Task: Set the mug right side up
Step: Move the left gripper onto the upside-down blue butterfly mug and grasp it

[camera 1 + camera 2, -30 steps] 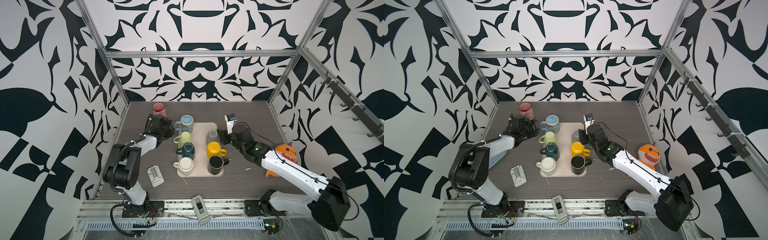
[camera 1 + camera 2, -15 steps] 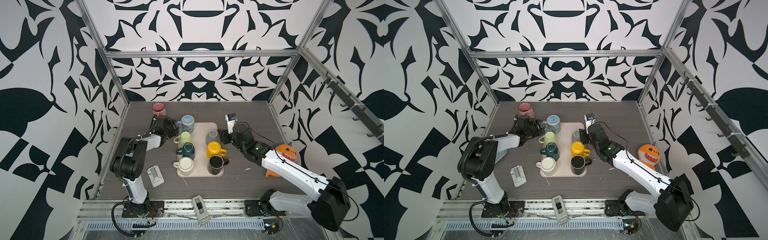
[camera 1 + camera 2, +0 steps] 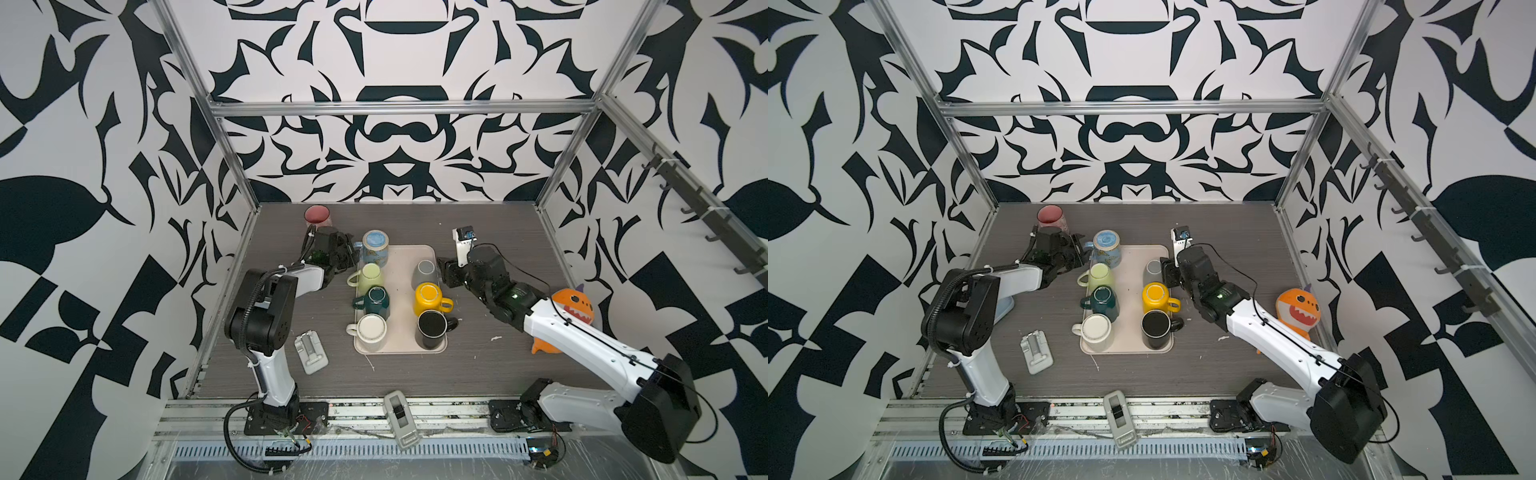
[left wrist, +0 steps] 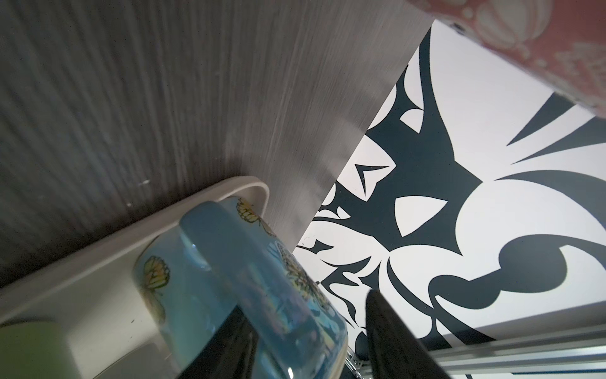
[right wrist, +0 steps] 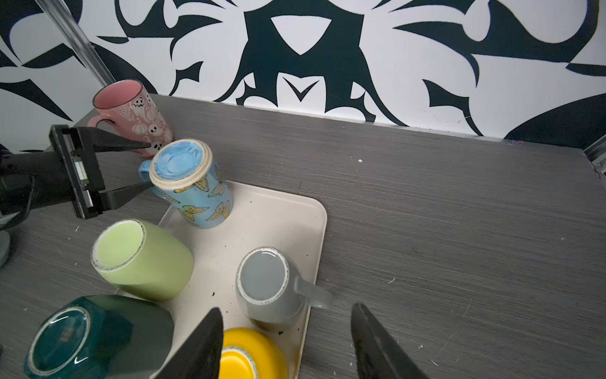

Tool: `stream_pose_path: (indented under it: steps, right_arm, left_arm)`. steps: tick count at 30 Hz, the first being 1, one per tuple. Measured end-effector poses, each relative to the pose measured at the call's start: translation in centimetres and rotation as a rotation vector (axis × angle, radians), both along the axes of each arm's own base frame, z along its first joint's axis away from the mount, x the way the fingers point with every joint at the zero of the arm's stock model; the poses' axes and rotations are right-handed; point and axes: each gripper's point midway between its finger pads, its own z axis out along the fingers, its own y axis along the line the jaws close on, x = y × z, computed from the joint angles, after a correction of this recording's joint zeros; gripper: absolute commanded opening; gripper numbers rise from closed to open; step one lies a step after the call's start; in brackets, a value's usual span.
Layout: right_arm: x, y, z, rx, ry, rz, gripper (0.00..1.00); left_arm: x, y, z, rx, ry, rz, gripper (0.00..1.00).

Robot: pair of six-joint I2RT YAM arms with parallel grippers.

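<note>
A blue butterfly mug (image 3: 375, 249) (image 3: 1107, 249) (image 5: 193, 187) stands upside down on the far left corner of the beige tray (image 3: 403, 332), its handle (image 4: 229, 249) pointing left. My left gripper (image 3: 351, 251) (image 3: 1081, 251) (image 4: 306, 305) (image 5: 149, 167) is open, with one finger on each side of that handle. A grey mug (image 3: 424, 272) (image 5: 265, 285), also upside down, sits at the tray's far right. My right gripper (image 3: 442, 272) (image 3: 1165, 272) (image 5: 287, 308) hovers open just beside it and holds nothing.
A pink mug (image 3: 317, 216) (image 5: 128, 108) stands upright on the table right behind the left gripper. Light green (image 3: 368, 276), dark green (image 3: 376, 301), yellow (image 3: 430, 299), white (image 3: 371, 328) and black (image 3: 431, 326) mugs crowd the tray. An orange shark toy (image 3: 571, 307) is at the right, a grey device (image 3: 311, 351) at the front left.
My left gripper has slid right, from beside the pink mug to the blue mug's handle. The right arm has not moved.
</note>
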Motion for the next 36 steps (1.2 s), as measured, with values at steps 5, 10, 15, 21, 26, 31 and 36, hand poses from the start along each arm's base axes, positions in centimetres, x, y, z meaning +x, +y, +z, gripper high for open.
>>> stream_pose_path:
  steps: [5, 10, 15, 21, 26, 31, 36]
  right_arm:
    - [0.0, -0.1, -0.1, -0.003, 0.004, 0.000, 0.63]
    - [0.0, -0.1, -0.1, -0.003, 0.005, -0.001, 0.63]
    - [0.0, -0.1, -0.1, -0.002, 0.006, 0.000, 0.63]
    - [0.0, -0.2, -0.2, -0.002, 0.007, -0.005, 0.63]
    - [-0.1, -0.3, -0.6, -0.006, 0.017, -0.007, 0.63]
    - [-0.1, -0.4, -0.8, -0.008, 0.022, -0.008, 0.63]
    - [-0.1, -0.4, -0.9, -0.008, 0.024, -0.010, 0.63]
  left_arm:
    - [0.2, -0.1, -0.5, 0.001, 0.004, 0.000, 0.55]
    - [0.2, -0.1, -1.2, 0.005, 0.018, -0.001, 0.55]
    - [0.4, -0.2, -1.1, 0.001, 0.004, -0.001, 0.54]
    - [0.7, -0.3, -1.3, -0.006, -0.004, 0.000, 0.49]
    - [0.8, -0.4, -1.4, -0.011, -0.011, 0.000, 0.45]
    - [1.0, -0.5, -1.2, -0.017, -0.023, 0.001, 0.40]
    - [1.4, -0.7, -1.6, -0.025, -0.031, 0.002, 0.32]
